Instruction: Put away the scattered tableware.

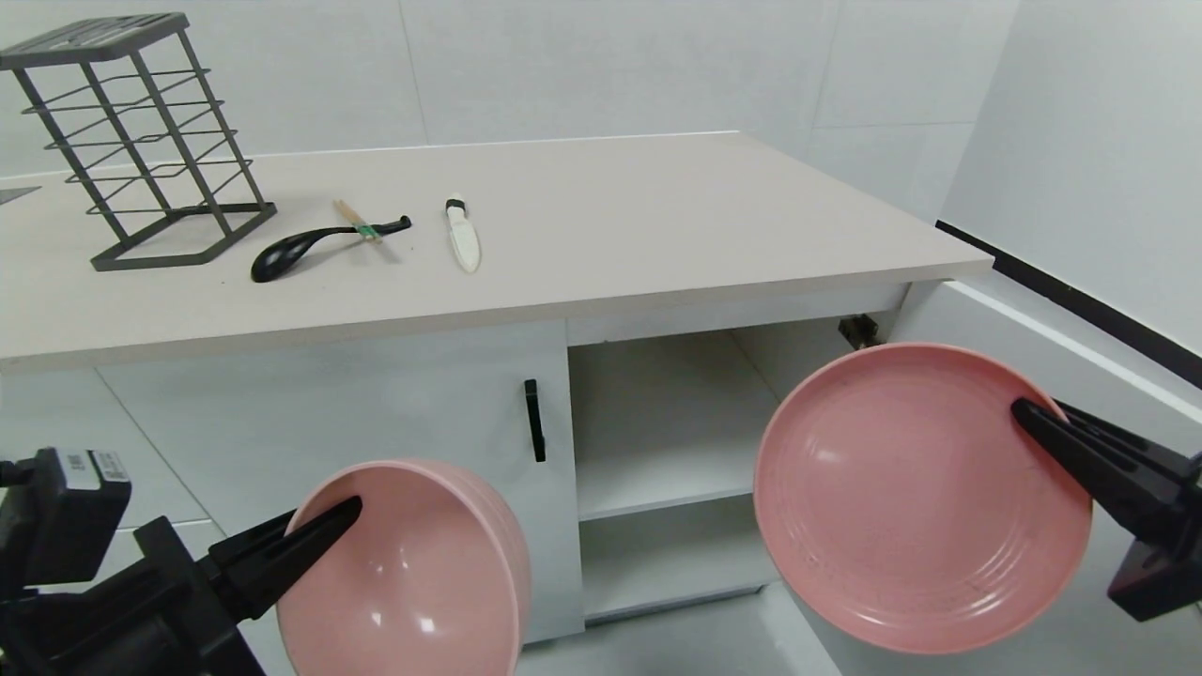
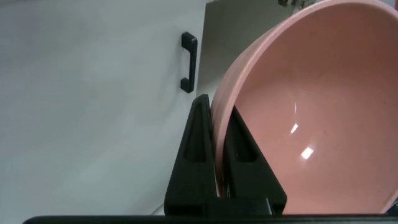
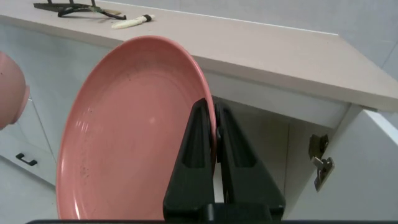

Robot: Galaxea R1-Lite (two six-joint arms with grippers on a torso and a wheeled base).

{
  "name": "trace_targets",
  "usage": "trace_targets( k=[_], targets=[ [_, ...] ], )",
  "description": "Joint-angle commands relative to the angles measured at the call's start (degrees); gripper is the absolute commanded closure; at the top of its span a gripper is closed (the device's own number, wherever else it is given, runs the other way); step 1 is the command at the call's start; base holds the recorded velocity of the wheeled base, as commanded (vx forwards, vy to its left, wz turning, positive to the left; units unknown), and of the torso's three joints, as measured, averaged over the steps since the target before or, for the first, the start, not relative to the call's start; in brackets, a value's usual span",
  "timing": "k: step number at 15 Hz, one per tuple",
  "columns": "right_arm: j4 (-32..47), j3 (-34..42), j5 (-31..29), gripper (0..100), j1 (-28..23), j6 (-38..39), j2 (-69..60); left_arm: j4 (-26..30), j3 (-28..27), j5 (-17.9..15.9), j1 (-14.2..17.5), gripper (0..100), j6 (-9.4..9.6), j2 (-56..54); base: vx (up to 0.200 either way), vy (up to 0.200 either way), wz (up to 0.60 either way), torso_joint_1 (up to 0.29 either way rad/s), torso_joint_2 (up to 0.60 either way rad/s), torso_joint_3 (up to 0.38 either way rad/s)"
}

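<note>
Bright, even light from overhead fills the white room. Small glare spots sit inside the pink bowl (image 1: 413,582), with a fainter sheen on the pink plate (image 1: 901,507). The black spoon (image 1: 277,258) and knife (image 1: 463,242) cast short, soft shadows on the countertop (image 1: 657,216). The open cabinet (image 1: 657,422) beneath lies in grey shade.

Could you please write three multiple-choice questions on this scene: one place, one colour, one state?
1. Where does the black spoon lie? A. on the countertop B. on the floor C. in a drawer
2. What colour is the plate in the right gripper? A. white B. pink C. black
3. How is the left gripper? A. open B. shut on the bowl's rim C. shut on nothing
Answers: 1 A, it lies beside the chopsticks on the countertop; 2 B, the plate is pink; 3 B, it clamps the rim.
</note>
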Motion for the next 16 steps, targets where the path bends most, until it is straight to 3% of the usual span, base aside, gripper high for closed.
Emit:
trace_targets(
  k=[1, 5, 12, 15, 16],
  targets=[
    [0.1, 0.0, 0.0, 100, 0.0, 0.0, 0.0, 0.0, 0.0, 0.0, 0.0, 100, 0.03, -0.1, 0.0, 0.0, 0.0, -0.203, 0.27, 0.129],
    [0.6, 0.0, 0.0, 100, 0.1, 0.0, 0.1, 0.0, 0.0, -0.1, -0.1, 100, 0.29, -1.5, 0.0, 0.0, 0.0, -0.168, 0.27, 0.11],
    [1.8, 0.1, -0.1, 100, 0.0, 0.0, 0.1, 0.5, 0.0, -0.1, -0.2, 100, 0.47, -1.7, 0.0, 0.0, 0.0, -0.008, 0.09, 0.023],
    [5.6, 0.1, -0.1, 100, -0.3, -0.2, 0.0, 7.3, 0.0, -2.3, -2.4, 100, 0.82, -6.6, 0.2, 0.2, 0.0, -0.005, 0.0, 0.041],
    [6.0, 0.1, -0.1, 100, -0.3, -0.2, 0.0, 8.0, 0.0, -3.3, -2.4, 100, 1.87, -6.7, 0.0, 0.0, 0.0, 0.0, 0.0, 0.0]
  ],
)
